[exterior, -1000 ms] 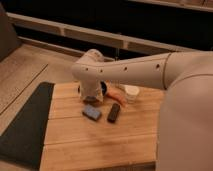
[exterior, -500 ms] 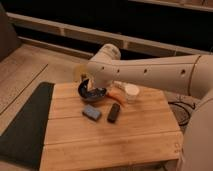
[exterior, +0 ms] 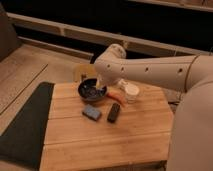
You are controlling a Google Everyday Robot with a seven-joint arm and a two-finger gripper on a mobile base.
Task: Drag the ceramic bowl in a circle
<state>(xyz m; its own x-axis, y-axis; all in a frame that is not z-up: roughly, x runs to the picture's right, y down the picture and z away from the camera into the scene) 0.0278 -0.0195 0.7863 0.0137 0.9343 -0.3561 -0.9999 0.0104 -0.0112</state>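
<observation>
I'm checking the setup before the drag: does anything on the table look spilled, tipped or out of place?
Nothing stands out. The bowl sits upright on the table, with the gripper well above the bowl. The blue block and the black object lie flat nearby. No spill shows.

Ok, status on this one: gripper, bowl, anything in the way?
Gripper well above ceramic bowl right rim. Bowl upright on wooden table. White cup, orange item, blue block close by.
</observation>
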